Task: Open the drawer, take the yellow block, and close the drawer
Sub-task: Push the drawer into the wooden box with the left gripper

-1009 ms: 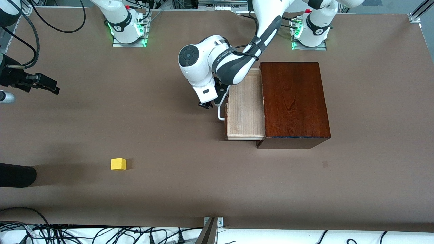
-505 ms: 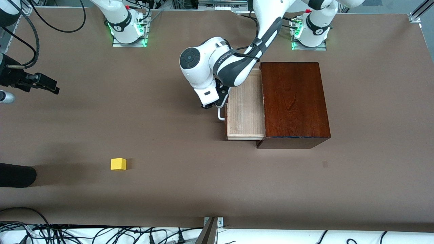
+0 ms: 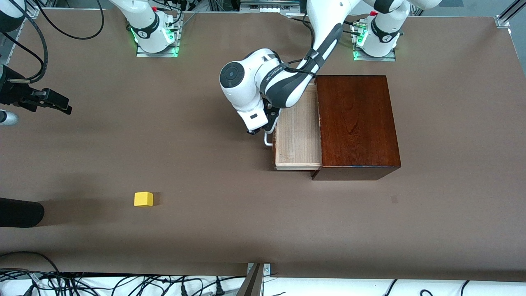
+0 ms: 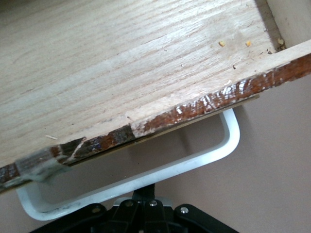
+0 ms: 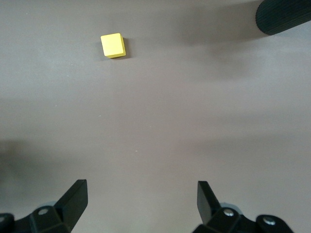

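Observation:
The drawer [image 3: 298, 135] stands pulled out of the dark wooden box [image 3: 355, 123], and its pale floor [image 4: 121, 73] is bare. My left gripper [image 3: 259, 129] is in front of the drawer. It is shut, with nothing between its fingers, and its joined tips [image 4: 146, 193] sit right at the white handle [image 4: 194, 162]. The yellow block [image 3: 143, 199] lies on the table, nearer the front camera and toward the right arm's end. My right gripper [image 3: 61, 105] waits open, high over that end, and its wrist view shows the yellow block [image 5: 112, 45] well clear of the fingers [image 5: 77, 194].
A black cylindrical object [image 3: 20, 211] juts in at the table's edge near the block and shows in the right wrist view [image 5: 284, 14]. Cables [image 3: 123, 283] hang along the edge nearest the front camera. The arm bases [image 3: 156, 37] stand along the edge farthest from it.
The left gripper's fingers have come together, and the left arm has moved in closer to the drawer's handle. The drawer, the block and the right arm have stayed put.

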### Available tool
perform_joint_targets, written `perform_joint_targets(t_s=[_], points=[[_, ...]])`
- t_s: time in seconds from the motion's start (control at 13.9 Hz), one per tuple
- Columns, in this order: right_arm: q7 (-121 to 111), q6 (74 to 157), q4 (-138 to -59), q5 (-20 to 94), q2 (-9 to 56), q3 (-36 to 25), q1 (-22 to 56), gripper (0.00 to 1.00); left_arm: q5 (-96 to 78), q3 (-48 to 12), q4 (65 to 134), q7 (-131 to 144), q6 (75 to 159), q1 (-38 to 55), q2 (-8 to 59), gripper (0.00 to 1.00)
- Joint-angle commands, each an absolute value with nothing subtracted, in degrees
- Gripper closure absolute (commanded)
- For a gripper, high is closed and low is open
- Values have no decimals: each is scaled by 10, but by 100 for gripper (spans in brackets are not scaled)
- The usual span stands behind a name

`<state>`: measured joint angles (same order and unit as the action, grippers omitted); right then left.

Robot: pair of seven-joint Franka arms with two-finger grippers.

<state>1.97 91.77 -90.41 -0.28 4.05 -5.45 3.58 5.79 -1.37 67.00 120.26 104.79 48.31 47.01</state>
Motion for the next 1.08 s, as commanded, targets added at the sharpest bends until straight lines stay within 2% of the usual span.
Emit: perform_joint_targets(t_s=[0.0,0.5,1.01], points=[[23,916,-898,-5,40,-45,25,0,76,3,657,1210,1041,482,474,100],[23,917,-898,-6,41,-45,25,0,77,3,661,1200,1009,459,461,100],[23,918,-898,-6,41,-45,25,0,91,8,726,1173,1007,444,417,100]])
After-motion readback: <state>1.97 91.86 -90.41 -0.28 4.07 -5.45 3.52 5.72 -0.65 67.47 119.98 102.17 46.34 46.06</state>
